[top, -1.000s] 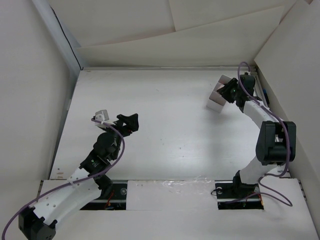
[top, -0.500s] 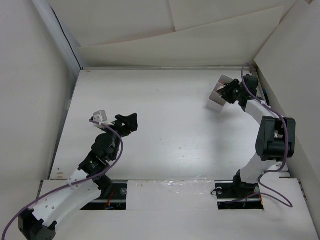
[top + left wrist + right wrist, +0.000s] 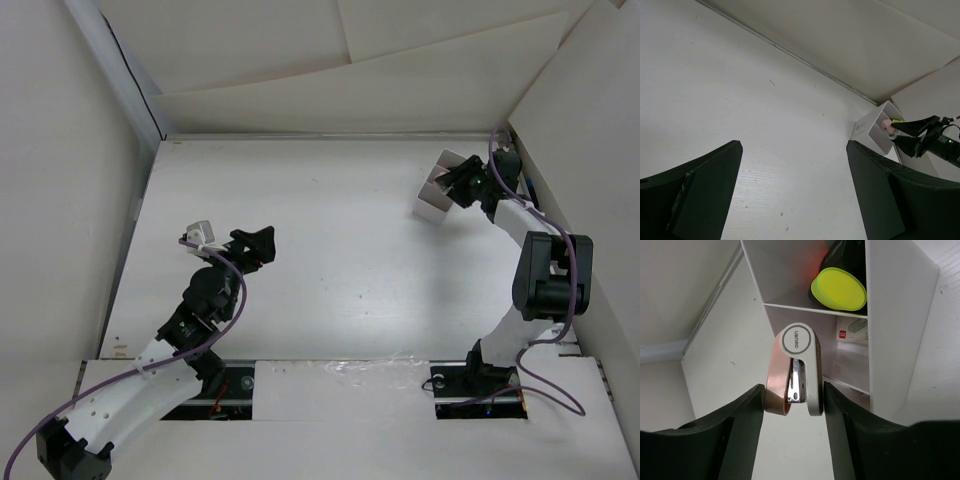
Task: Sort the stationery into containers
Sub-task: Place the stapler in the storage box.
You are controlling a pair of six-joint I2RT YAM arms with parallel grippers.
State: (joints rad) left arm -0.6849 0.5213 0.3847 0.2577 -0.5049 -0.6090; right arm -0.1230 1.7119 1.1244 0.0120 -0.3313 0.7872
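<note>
The pale white tray (image 3: 433, 200) stands at the far right of the table, tilted, its compartments open towards my right gripper (image 3: 457, 184). In the right wrist view my right gripper (image 3: 792, 401) is shut on a small pink and white stapler (image 3: 795, 367) and holds it at the mouth of the tray (image 3: 892, 315). A black marker with a yellow cap (image 3: 838, 289) lies in the far compartment. A small white box (image 3: 852, 329) lies in the middle one. My left gripper (image 3: 262, 244) is open and empty at mid left. Its view shows the tray (image 3: 871, 131) far off.
White walls close the table on the left, back and right; the right wall (image 3: 575, 120) stands just behind my right arm. The tray sits near the table's back right corner. A cable loops along each arm.
My right wrist has shifted slightly to the right and back beside the tray, still gripping the stapler. The left arm has hardly moved.
</note>
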